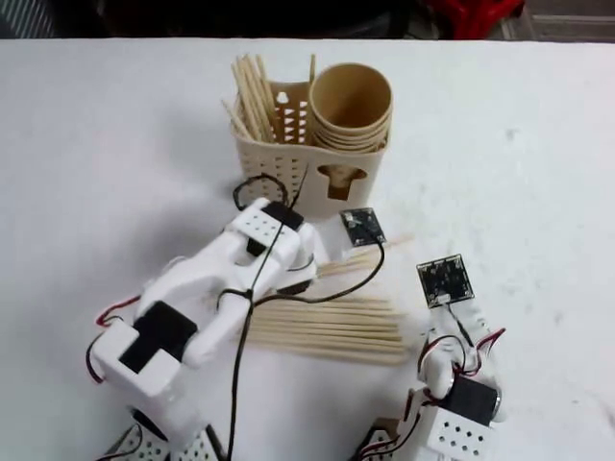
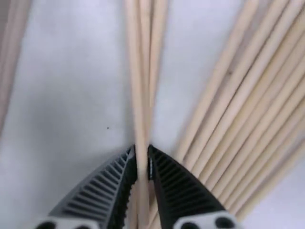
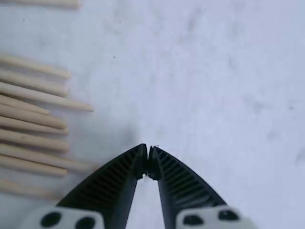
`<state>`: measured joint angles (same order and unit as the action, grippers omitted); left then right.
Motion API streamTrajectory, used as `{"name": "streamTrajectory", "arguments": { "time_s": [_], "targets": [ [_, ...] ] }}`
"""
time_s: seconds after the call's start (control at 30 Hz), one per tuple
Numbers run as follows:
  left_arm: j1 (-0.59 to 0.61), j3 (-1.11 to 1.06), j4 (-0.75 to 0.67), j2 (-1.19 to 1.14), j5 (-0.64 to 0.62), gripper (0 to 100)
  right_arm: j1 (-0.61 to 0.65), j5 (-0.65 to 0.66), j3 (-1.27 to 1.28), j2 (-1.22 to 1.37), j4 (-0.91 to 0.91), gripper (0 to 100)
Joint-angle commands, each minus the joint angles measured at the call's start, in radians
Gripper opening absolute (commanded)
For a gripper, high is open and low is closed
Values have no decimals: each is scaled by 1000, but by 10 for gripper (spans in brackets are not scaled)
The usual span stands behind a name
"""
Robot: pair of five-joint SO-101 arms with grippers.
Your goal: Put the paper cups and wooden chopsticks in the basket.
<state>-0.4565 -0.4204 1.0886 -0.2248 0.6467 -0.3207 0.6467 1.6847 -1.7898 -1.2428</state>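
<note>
Left pincer (image 2: 142, 160): closed on a few wooden sticks, the gripped chopsticks (image 2: 143, 71), clamped between the ribbed fingers (image 2: 174, 191) and running straight out from the tips. They lie low over the counter (image 1: 96, 144); can't tell whether they are lifted off it.

Left arm (image 1: 221, 288) is stretched across the counter in front of the basket (image 1: 279, 168), wrist down over the stick pile.

Loose chopsticks (image 1: 336, 328): a flat bundle on the counter, roughly parallel, lying between the two arms. In the left wrist view they fan out just beside the gripped ones (image 2: 238, 119). A couple of angled sticks (image 1: 360, 257) poke out near the left wrist; probably the gripped ones, but the arm hides the join.

Right pincer (image 3: 147, 160): closed, tips touching, nothing between them. It sits over bare counter, near the ends of the loose chopsticks (image 3: 33, 119) but apart from them. Right arm (image 1: 456, 384) is at the near edge of the counter.

Basket: cream, perforated, two compartments, upright at the far side. Standing chopsticks (image 1: 255, 91) fill one compartment, leaning outward. Paper cups (image 1: 351, 101) are nested in a stack in the other, mouth up.
</note>
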Motion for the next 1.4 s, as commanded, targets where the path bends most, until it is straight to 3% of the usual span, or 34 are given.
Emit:
{"name": "streamTrajectory", "arguments": {
  "time_s": [0.0, 0.37, 0.8, 0.97, 1.23, 1.37],
  "targets": [
    [7, 2, 46, 48, -34, 24, -5, 8, 6, -8, -4, 15],
    [-1, -222, 25, 417, -35, 24, -5, 8, 6, -8, -4, 15],
    [-1, -227, 2, 407, -35, 30, -5, 6, 6, -8, -4, 15],
    [2, -270, -63, 407, -38, 111, -5, 6, 6, -8, -4, 15],
    [4, -267, -71, 412, -40, 120, -5, 6, 6, -8, -4, 15],
    [25, -230, -147, 407, -68, 120, -5, 6, 6, -8, -4, 15]
  ]
}}
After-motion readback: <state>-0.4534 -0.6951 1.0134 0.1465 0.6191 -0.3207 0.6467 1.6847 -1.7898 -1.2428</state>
